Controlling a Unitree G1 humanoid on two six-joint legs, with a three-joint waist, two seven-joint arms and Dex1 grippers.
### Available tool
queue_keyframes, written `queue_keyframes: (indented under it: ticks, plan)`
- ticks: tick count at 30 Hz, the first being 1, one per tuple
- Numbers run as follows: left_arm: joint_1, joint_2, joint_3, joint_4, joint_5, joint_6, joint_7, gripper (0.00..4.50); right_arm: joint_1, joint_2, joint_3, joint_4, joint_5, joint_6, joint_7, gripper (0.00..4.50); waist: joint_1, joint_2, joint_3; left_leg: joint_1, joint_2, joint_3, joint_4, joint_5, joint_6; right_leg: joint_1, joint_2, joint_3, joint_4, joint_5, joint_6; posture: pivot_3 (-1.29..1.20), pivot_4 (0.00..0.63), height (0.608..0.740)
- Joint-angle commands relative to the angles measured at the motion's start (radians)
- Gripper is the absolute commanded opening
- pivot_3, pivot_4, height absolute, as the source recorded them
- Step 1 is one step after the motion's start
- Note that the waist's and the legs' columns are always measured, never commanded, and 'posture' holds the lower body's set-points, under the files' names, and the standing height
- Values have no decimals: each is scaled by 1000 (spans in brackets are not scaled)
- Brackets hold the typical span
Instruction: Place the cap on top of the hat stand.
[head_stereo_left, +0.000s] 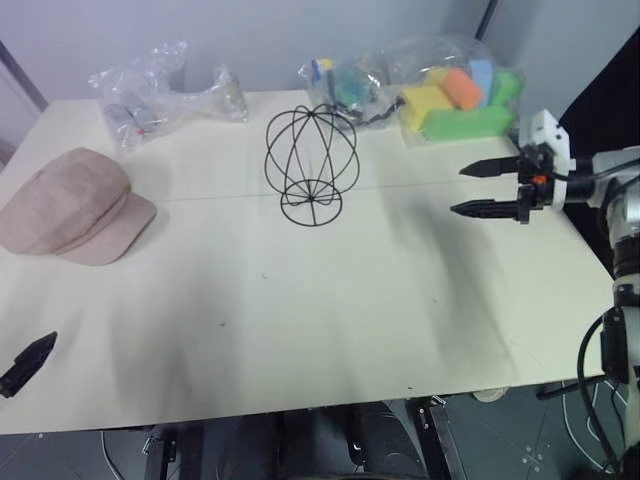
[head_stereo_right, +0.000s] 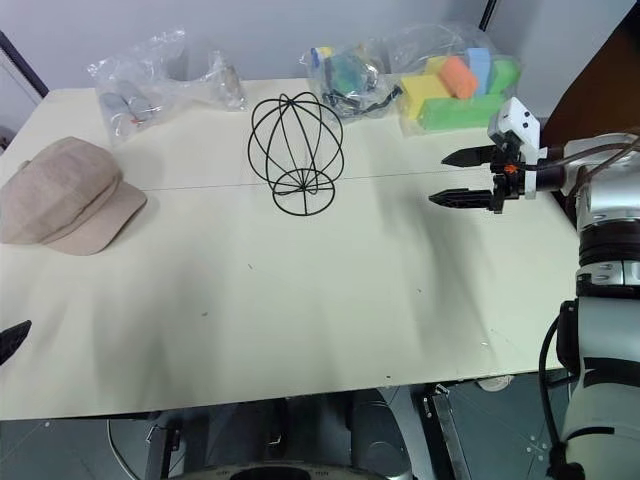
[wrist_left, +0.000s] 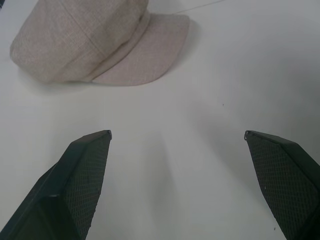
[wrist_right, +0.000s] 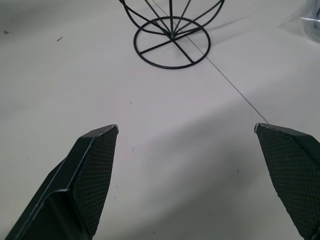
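The pinkish-beige cap (head_stereo_left: 70, 205) lies flat on the white table (head_stereo_left: 330, 310) at its left side, brim toward the table's middle. The black wire hat stand (head_stereo_left: 311, 167) stands upright and bare at the back centre. My left gripper (wrist_left: 177, 134) is open and empty, low over the table near the front left edge, with the cap (wrist_left: 85, 40) a little beyond its fingertips. My right gripper (head_stereo_left: 458, 190) hovers open and empty at the right, pointing toward the stand, whose round base (wrist_right: 172, 36) lies ahead of its fingers.
Along the far edge lie a clear plastic bag (head_stereo_left: 150, 85) at the left, a second bag of small items (head_stereo_left: 345, 82) behind the stand, and a bag of coloured foam blocks (head_stereo_left: 455, 95) at the right. A thin seam (head_stereo_left: 220, 197) crosses the tabletop.
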Motion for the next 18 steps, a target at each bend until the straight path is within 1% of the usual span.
queue_keyframes:
  ticks: [1, 8, 12, 15, 18]
  plan:
    - [-2, 5, 36, -24, 3, -2, 4, 4500, -23, -11, -22, -11, 8, -17, 15, 4477, -1, 0, 0, 0, 0, 0, 0, 0, 0, 0, 0, 0, 0, 0, 0, 0, 150, 740]
    - [-23, 14, 33, -28, 4, 14, 14, 4500, 3, -14, -27, -19, 9, -28, 15, 4477, 0, 0, 0, 0, 0, 1, 0, 0, 0, 0, 0, 0, 0, 0, 0, 0, 150, 740]
    - [-34, 19, 13, -45, 20, 32, 32, 4500, 0, -21, -26, -24, 14, 25, 19, 4477, 0, 0, 0, 0, 0, 1, 0, 0, 0, 0, 0, 0, 1, 0, 0, 0, 150, 740]
    - [-60, 31, -57, -118, 90, 34, 90, 4500, 14, -24, -37, -57, 19, 24, 4, 4477, 2, 0, 0, 0, 0, 1, 0, 0, 0, 0, 0, 1, 1, 0, 0, 0, 150, 740]
    - [-114, 71, -178, -223, 205, 72, 192, 4500, 62, -37, -52, -165, 48, 55, 16, 4477, 7, 0, 0, 0, 0, 1, 0, 0, 0, 0, 0, 1, 1, 0, 0, 0, 150, 740]
